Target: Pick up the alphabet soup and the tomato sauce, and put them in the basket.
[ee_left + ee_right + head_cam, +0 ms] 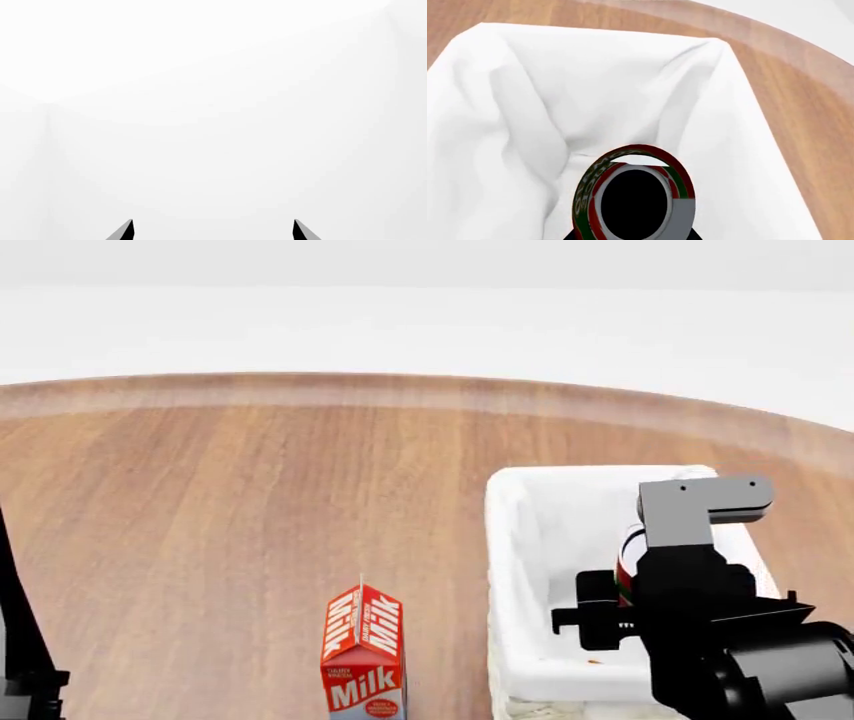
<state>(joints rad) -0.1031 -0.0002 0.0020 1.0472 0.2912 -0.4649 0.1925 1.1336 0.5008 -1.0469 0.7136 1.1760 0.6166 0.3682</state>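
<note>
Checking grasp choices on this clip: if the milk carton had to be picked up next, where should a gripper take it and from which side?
Probably across the two flat side walls of the milk carton, below the gabled top, coming in level from the left arm's side. It stands upright on the table with open wood around it, while the basket and the right gripper crowd the other side.

A wooden table (200, 520) with a rounded far edge fills most of the head view. At about four o'clock sits the basket (514, 570), its white cloth lining folded over the rim. The right arm's end effector (627, 600) hangs over the basket's interior, and a sliver of the tomato sauce (625, 565), red and green, shows against it. At six o'clock a red milk carton (363, 655) stands upright, just beside the basket. A dark strip of the left arm (20, 640) shows at eight o'clock.
</note>
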